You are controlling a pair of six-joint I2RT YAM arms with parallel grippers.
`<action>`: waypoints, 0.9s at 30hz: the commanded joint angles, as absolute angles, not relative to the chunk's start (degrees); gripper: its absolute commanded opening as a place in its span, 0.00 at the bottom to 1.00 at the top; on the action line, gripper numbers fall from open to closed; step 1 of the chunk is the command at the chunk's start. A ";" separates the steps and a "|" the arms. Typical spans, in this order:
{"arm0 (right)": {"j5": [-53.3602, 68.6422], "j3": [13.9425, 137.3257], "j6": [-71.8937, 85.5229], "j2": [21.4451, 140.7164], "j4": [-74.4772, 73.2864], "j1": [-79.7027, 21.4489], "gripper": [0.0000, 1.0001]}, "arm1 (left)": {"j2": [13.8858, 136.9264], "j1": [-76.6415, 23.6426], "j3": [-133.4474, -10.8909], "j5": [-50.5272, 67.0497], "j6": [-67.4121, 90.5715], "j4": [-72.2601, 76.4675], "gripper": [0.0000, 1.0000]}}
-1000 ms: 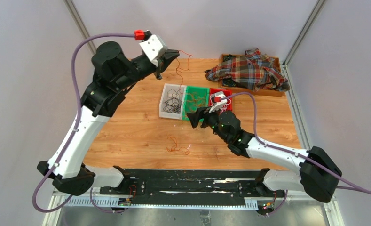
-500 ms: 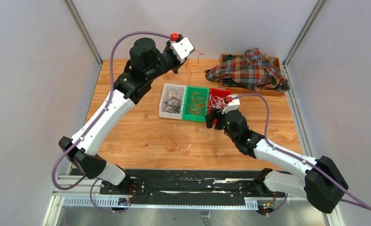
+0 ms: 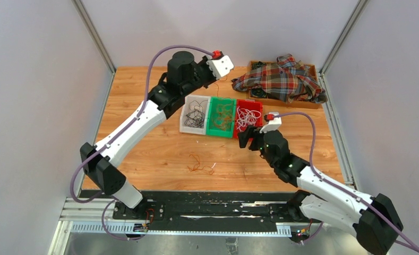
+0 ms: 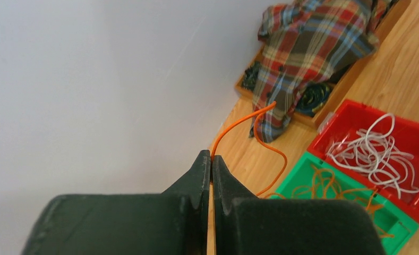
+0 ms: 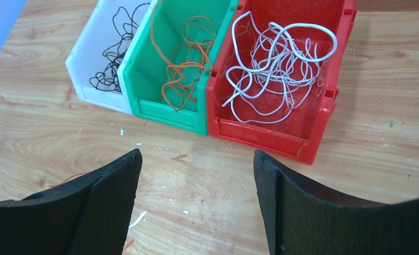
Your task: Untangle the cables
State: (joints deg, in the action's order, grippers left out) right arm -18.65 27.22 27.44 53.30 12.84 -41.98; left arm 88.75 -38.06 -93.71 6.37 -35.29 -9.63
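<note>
left arm [image 3: 135, 123] extended far forward, left gripper [image 4: 211, 159] pinching orange cable [image 4: 239, 121] between its fingertips | right arm [image 3: 316, 179] low, right gripper [image 5: 196, 155] spread wide

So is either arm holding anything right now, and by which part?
The left gripper pinches one orange cable between its shut fingers, partway along; a loop curls out toward the green bin. The right gripper is open and holds nothing.

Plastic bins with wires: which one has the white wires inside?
The red plastic bin, rightmost in the row. The green plastic bin holds orange wires, the white plastic bin black wires.
</note>
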 commanded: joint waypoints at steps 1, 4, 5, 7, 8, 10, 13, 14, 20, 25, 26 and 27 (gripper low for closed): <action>-20.82 24.94 29.51 48.48 11.01 -41.31 0.76 | 91.60 -38.56 -90.47 3.01 -39.44 -8.33 0.00; -20.34 24.43 29.58 46.33 10.34 -41.01 0.77 | 93.05 -38.58 -88.69 1.98 -39.99 -8.92 0.00; -20.25 24.55 29.68 45.87 9.73 -40.82 0.77 | 93.66 -38.65 -88.61 1.83 -40.02 -9.62 0.00; -20.35 24.86 30.05 44.91 8.51 -40.62 0.78 | 94.74 -38.80 -88.46 1.71 -39.57 -11.08 0.00; -20.39 24.81 29.99 44.46 8.26 -40.51 0.78 | 95.15 -38.95 -88.42 1.71 -39.73 -11.93 0.00; -20.47 24.74 29.81 43.86 7.95 -40.30 0.78 | 96.29 -39.74 -88.18 0.96 -40.88 -13.92 0.00; -20.54 24.87 30.14 43.56 6.92 -39.83 0.78 | 98.30 -40.93 -88.36 -0.34 -42.62 -17.87 0.00; -20.53 24.87 30.34 43.40 6.60 -39.65 0.78 | 98.93 -41.22 -88.55 -0.26 -42.69 -18.86 0.00; -20.91 23.86 31.49 41.52 5.10 -39.20 0.78 | 103.64 -42.65 -90.77 0.44 -40.07 -22.05 0.00; -20.98 23.01 31.57 39.77 3.82 -38.61 0.77 | 108.47 -43.15 -92.10 -0.38 -38.47 -21.58 0.00; -21.00 22.99 31.58 39.51 3.49 -38.51 0.77 | 109.48 -43.15 -92.37 -0.45 -38.15 -21.27 0.00; -20.98 23.00 31.50 39.14 3.11 -38.42 0.77 | 110.53 -43.15 -92.71 -0.59 -37.88 -20.96 0.00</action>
State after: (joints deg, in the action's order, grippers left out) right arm -19.70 24.01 30.70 40.62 5.06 -39.53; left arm 107.59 -42.63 -90.30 0.51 -39.81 -21.26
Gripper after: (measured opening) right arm 0.776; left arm 0.017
